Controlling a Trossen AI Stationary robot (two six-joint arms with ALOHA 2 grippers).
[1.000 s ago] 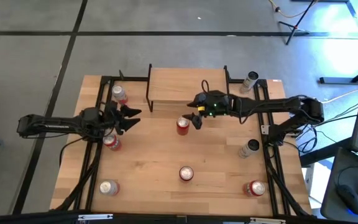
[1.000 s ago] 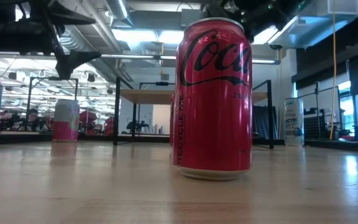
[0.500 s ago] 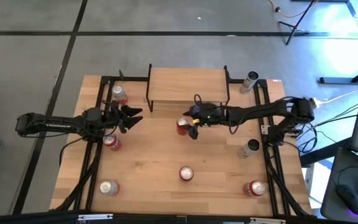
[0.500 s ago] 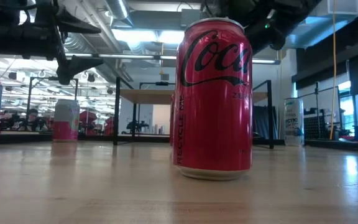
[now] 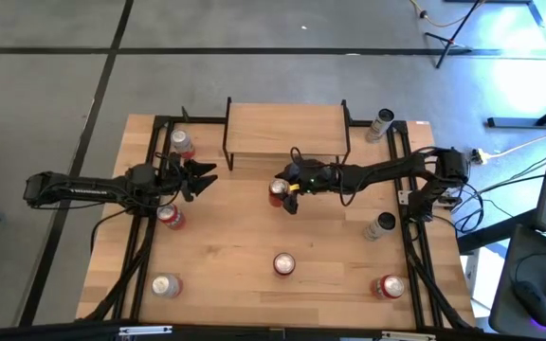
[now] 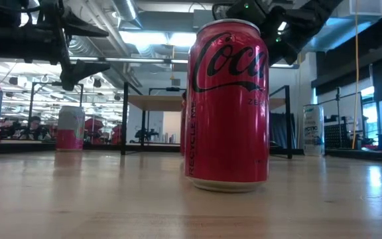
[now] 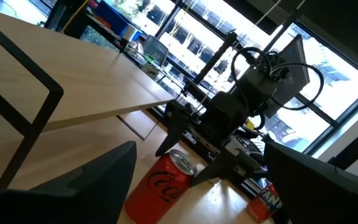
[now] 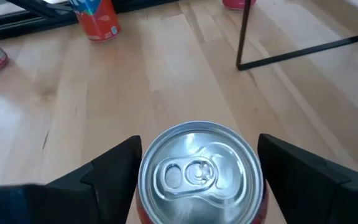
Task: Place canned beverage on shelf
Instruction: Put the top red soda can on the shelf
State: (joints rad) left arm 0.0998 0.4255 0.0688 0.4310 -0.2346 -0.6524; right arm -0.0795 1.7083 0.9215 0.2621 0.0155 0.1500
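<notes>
A tall red cola can [image 6: 227, 106] stands upright on the light wooden tabletop [image 6: 98, 199], filling the foreground; behind it sits the low wooden-topped, black-legged shelf [image 6: 156, 103], dark arms overhead.

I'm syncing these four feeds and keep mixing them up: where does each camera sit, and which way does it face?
High: overhead, straight down; both arms, the shelf, the table.
Low: tabletop height, level across; a big red can close up, arms overhead.
Left wrist: on the left arm, facing the right gripper around the target can.
Right wrist: on the right arm, looking down on that can's lid, open fingers either side.
Shared: the target can shows in both wrist views and the high view.
</notes>
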